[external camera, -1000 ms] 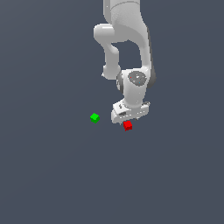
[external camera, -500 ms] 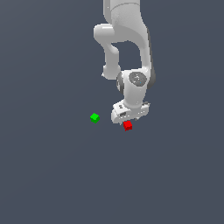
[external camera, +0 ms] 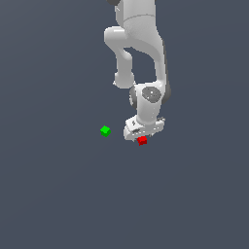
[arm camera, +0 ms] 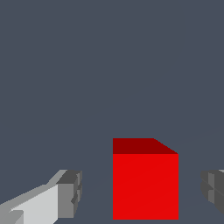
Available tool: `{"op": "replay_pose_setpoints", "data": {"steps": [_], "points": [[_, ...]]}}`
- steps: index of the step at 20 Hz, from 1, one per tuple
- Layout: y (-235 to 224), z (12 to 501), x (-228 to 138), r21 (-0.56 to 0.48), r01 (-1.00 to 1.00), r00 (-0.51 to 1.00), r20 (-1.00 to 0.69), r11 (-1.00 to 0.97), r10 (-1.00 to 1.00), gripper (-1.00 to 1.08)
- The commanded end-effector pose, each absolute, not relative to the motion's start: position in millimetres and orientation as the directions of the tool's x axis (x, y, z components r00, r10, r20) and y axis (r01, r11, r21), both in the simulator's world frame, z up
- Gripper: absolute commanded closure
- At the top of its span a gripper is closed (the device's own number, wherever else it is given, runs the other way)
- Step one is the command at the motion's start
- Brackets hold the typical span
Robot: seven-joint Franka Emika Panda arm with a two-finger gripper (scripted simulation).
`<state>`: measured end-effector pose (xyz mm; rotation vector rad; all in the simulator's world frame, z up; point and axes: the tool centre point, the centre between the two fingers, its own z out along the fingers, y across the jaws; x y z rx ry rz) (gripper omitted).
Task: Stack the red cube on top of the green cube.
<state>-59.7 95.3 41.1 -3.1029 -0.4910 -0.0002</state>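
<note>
The red cube lies on the grey floor directly under the white gripper, which is lowered over it. In the wrist view the red cube sits between the two grey fingertips, with a gap on each side, so the gripper is open and not touching it. The green cube lies on the floor apart from it, toward the exterior view's left of the gripper. The green cube is out of the wrist view.
The white arm rises from the gripper toward the top of the exterior view. The plain grey floor surrounds both cubes.
</note>
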Motion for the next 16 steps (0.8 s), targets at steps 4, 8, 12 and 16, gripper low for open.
{"op": "replay_pose_setpoints", "data": {"steps": [4,8,12,16], "points": [[95.2,22.2,-59.4,0.000,0.308,0.951,0.000,-0.951,0.308,-0.92],[95.1,19.9,-58.9,0.000,0.308,0.952,0.000,-0.952,0.308,1.08],[95.1,19.9,-58.9,0.000,0.308,0.952,0.000,-0.952,0.308,1.08],[95.1,19.9,-58.9,0.000,0.308,0.952,0.000,-0.952,0.308,1.08]]}}
